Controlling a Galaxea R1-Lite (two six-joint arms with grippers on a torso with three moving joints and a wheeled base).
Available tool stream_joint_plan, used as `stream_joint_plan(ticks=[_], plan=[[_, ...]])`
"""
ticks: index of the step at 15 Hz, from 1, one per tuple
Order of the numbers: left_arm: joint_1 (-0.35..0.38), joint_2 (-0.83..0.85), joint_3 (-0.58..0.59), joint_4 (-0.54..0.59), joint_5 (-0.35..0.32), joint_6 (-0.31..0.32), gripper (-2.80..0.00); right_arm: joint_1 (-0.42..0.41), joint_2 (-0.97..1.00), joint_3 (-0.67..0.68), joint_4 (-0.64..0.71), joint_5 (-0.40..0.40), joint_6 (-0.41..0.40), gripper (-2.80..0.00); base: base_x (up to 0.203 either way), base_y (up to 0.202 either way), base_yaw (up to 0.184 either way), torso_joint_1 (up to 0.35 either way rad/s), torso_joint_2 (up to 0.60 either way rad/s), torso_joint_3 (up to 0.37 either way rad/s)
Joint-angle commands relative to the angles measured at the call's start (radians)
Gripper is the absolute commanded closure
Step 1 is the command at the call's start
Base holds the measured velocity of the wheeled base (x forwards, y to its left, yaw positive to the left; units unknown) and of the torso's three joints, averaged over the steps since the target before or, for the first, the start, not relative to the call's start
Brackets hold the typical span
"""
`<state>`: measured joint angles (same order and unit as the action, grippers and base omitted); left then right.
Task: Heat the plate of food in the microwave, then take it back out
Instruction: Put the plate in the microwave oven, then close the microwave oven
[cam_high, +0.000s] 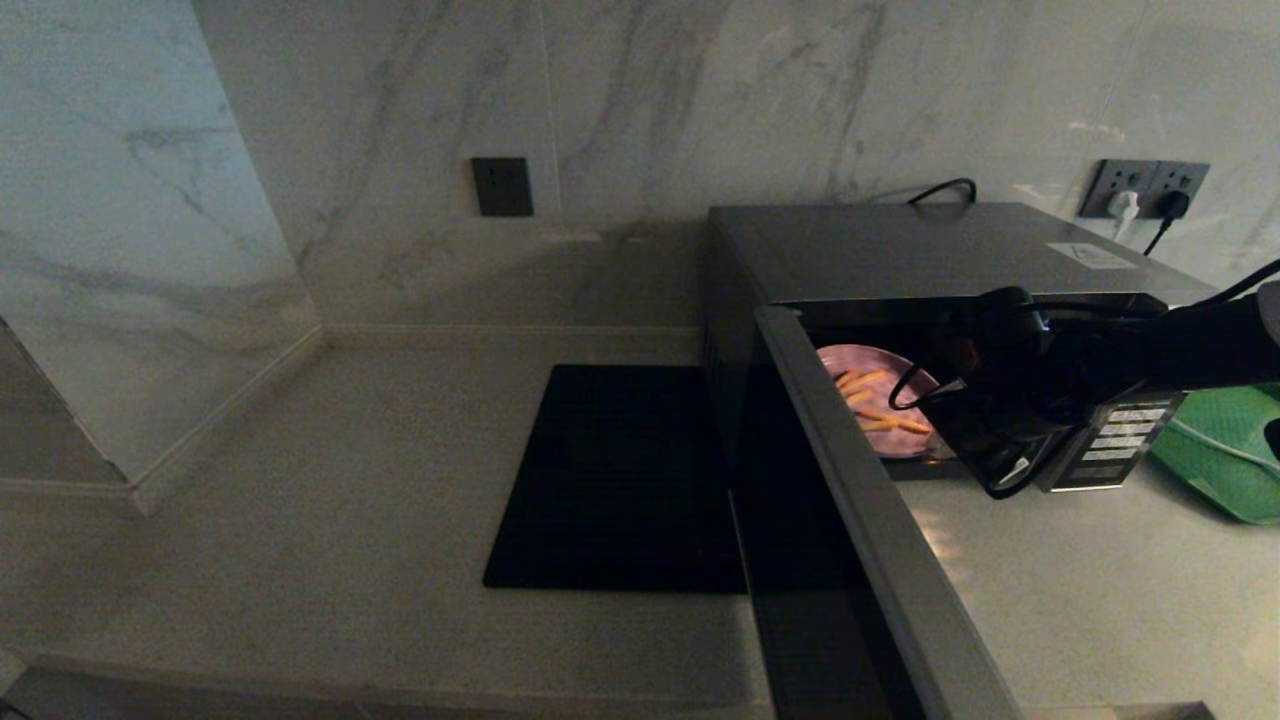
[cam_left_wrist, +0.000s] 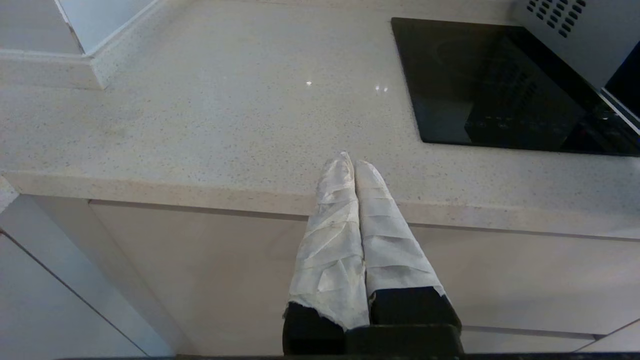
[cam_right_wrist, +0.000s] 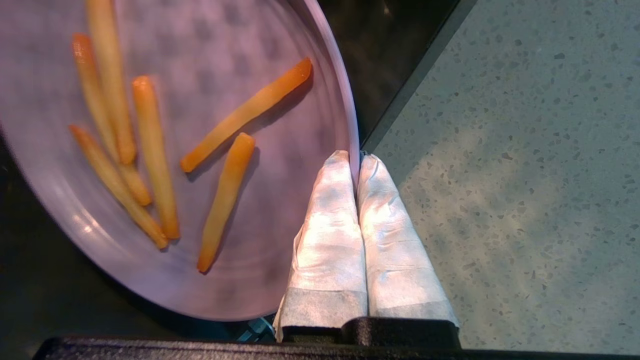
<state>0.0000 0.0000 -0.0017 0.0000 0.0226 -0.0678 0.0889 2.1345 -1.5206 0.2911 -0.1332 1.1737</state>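
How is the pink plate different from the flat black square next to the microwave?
The plate of food is round and pale pink; the black mat is square and dark. The plate carries fries; the mat shows nothing on it. The plate sits in the open microwave, pinched at its rim by the right gripper; the mat lies on the counter. Both are flat.

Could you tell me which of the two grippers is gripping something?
The right gripper, pinching the pale lilac plate of fries by its rim; the left gripper is shut on nothing.

Your head view is dim, the microwave (cam_high: 930, 260) interior nearly black. Wrist views are brighter; glints dot the countertop (cam_left_wrist: 225, 100), and the plate of food (cam_right_wrist: 200, 150) blurs slightly.
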Motion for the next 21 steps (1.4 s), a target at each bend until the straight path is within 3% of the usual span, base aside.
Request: stream_joint_plan(ticks=[1, 3, 4, 17, 21], plan=[[0.0, 0.0, 0.0, 0.0, 0.0, -0.001, 0.0, 0.0, 0.005, 0.002, 0.002, -0.002, 0.006, 0.0, 0.0, 0.0, 0.0, 0.0, 0.0, 0.0], [0.0, 0.0, 0.0, 0.0, 0.0, -0.001, 0.0, 0.0, 0.004, -0.001, 0.002, -0.003, 0.003, 0.0, 0.0, 0.0, 0.0, 0.0, 0.0, 0.0], [0.0, 0.002, 0.0, 0.0, 0.0, -0.001, 0.0, 0.0, 0.004, -0.003, 0.002, -0.004, 0.003, -2.8, 0.0, 0.0, 0.0, 0.0, 0.0, 0.0], [0.0, 0.0, 0.0, 0.0, 0.0, -0.001, 0.0, -0.016, -0.134, 0.007, 0.019, -0.017, 0.001, -2.8, 0.0, 0.0, 0.0, 0.0, 0.0, 0.0], [0.0, 0.0, 0.0, 0.0, 0.0, -0.001, 0.0, -0.017, -0.212, 0.084, 0.04, -0.087, -0.02, -2.8, 0.0, 0.0, 0.0, 0.0, 0.0, 0.0]])
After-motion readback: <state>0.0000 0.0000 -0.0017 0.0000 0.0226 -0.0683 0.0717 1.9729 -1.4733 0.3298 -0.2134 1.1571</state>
